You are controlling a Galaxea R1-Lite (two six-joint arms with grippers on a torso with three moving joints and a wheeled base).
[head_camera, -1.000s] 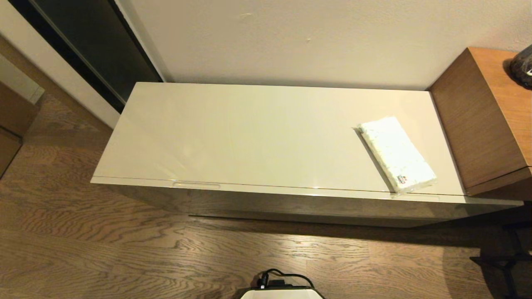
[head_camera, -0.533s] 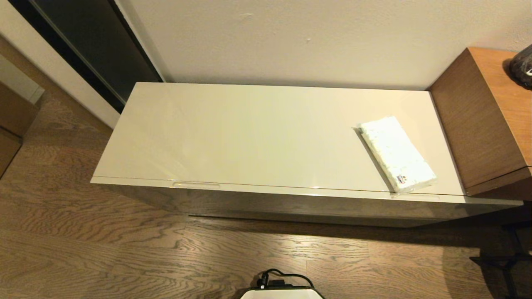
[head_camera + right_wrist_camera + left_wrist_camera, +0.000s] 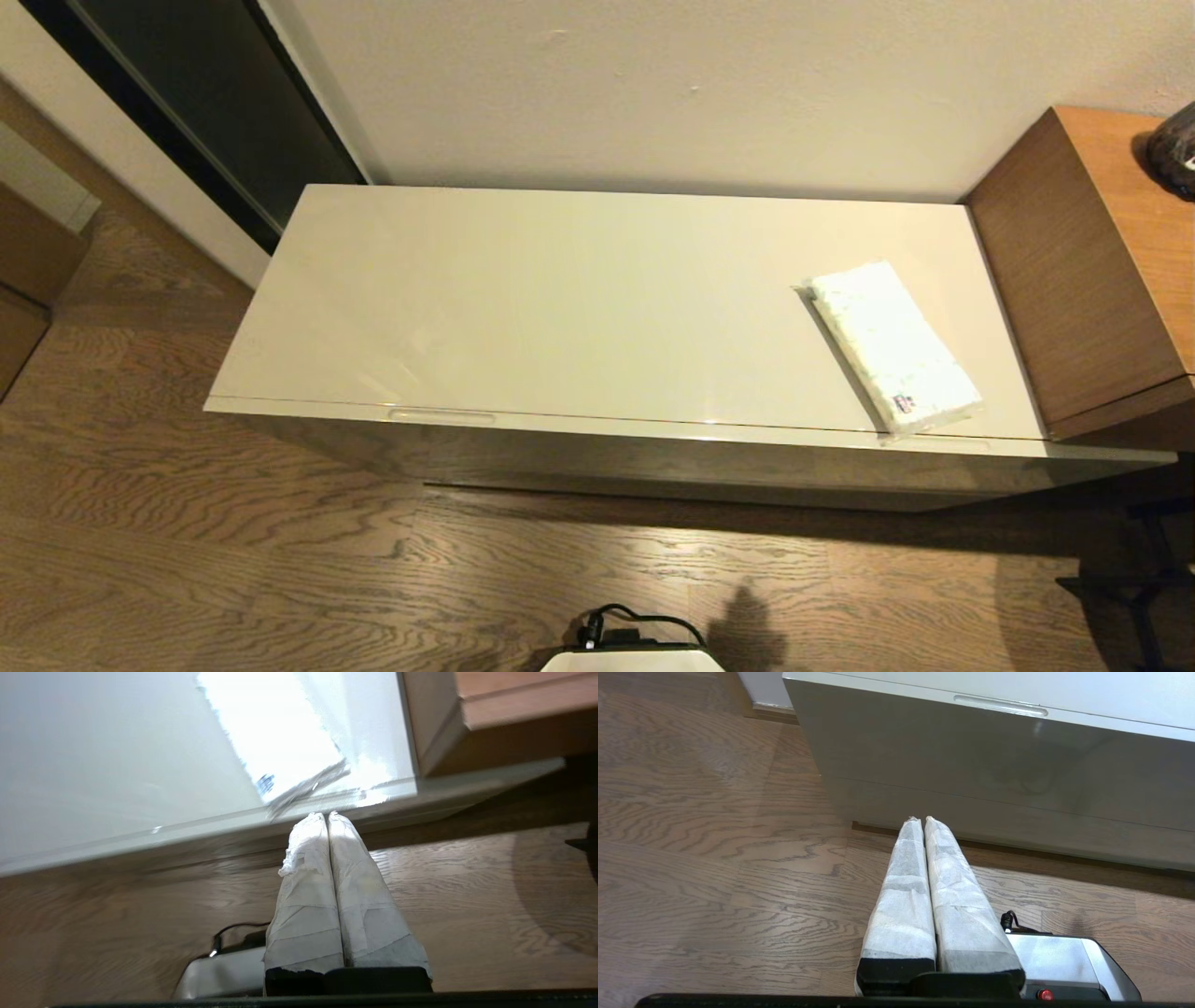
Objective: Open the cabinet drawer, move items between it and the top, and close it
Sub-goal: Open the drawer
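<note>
Nearest, over the wooden floor [image 3: 280,579] in front of the low cabinet, the left gripper [image 3: 923,819] hangs low with its taped fingers [image 3: 906,882] clenched together on nothing, aimed at the cabinet's base. The right gripper [image 3: 326,815] is raised higher, its fingers [image 3: 359,891] also pressed together and empty, pointing at the front edge. Beyond, the cabinet drawer [image 3: 653,457] sits closed, its slot pull [image 3: 441,416] toward the left. On the top [image 3: 560,299], the tissue pack [image 3: 892,345] lies slantwise near the right end, beside the brown wooden cabinet [image 3: 1083,280].
</note>
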